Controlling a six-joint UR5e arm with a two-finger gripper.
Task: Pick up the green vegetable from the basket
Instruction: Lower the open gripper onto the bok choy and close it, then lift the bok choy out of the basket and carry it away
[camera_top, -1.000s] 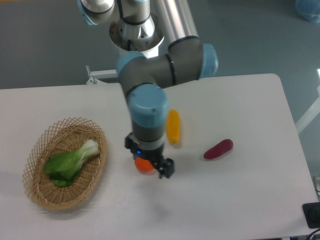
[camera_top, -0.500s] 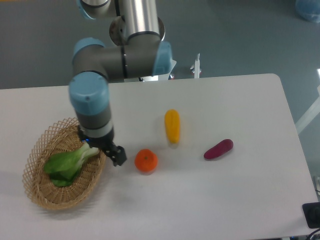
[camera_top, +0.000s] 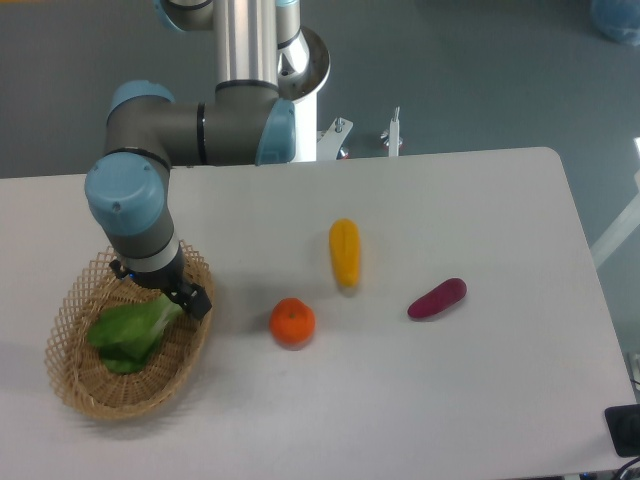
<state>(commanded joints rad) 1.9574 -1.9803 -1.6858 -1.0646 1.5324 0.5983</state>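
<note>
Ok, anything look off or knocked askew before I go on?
Nothing stands out. The bok choy lies in the basket under the gripper; nothing has spilled on the table.

the basket (camera_top: 75, 385) is rough, open-woven tan wicker; the green vegetable (camera_top: 128, 333) looks soft and matt. the table (camera_top: 480, 400) is smooth matt white, the arm (camera_top: 230, 125) glossy grey metal.

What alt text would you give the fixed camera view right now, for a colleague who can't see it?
The gripper hangs over the stalk end of the green vegetable, which lies in the wicker basket at the table's left. An orange, a yellow vegetable and a purple vegetable lie on the white table.
</note>
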